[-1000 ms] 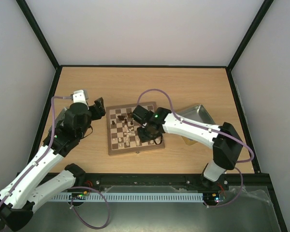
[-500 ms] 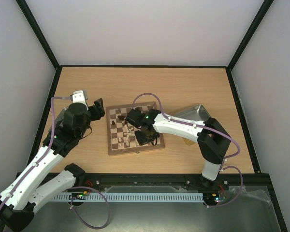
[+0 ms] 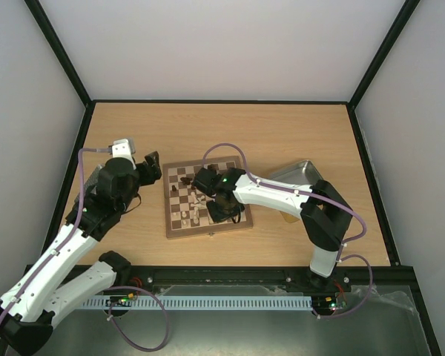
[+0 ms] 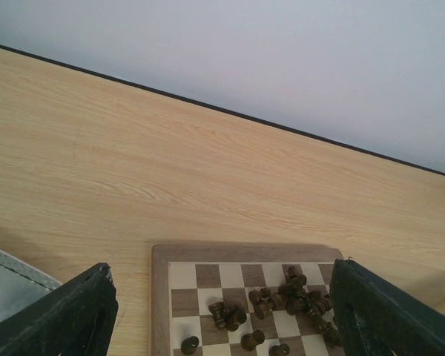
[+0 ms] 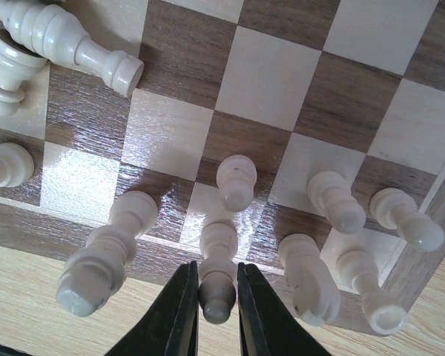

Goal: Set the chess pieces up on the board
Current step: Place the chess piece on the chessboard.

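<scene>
the right gripper [image 5: 216,265] is low over the board [image 5: 267,81], at its edge rows. its fingers [image 5: 179,311] sit narrowly either side of an upright cream piece [image 5: 216,248] – whether they pinch it or stand just free of it, i cannot tell. more cream pieces [image 5: 334,200] stand on the squares beside it, and a toppled cream piece [image 5: 67,37] lies further in. the left gripper [image 4: 221,268] hovers just off the board's left side, fingers spread wide with nothing between them – dark pieces [image 4: 300,293] lie heaped on the board's far rows
</scene>
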Available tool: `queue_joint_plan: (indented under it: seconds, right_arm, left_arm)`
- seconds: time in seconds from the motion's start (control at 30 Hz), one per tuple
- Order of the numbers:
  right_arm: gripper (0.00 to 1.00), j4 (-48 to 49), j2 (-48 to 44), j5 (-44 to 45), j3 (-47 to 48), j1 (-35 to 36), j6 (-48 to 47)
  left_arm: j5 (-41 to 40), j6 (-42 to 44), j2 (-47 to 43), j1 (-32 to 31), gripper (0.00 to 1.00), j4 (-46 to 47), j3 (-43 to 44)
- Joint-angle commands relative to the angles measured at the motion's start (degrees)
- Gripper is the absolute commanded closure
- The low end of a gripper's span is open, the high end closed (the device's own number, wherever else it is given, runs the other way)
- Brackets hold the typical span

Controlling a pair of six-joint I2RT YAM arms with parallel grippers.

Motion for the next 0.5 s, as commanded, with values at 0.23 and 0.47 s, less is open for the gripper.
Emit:
queue_joint_plan:
  seconds: [0.23, 0.47]
  right_arm:
    - [0.78, -1.89, -6.53, 4.07, 3.86, 0.52, 2.16]
    - [0.69, 4.25, -5.15, 6.58, 5.86, 0.45, 1.35]
  left_arm:
    - [0.21, 0.37, 0.09, 0.45, 0.20, 0.52, -1.01]
    - [-2.02, -0.47, -0.82, 0.62, 0.20, 0.48, -1.07]
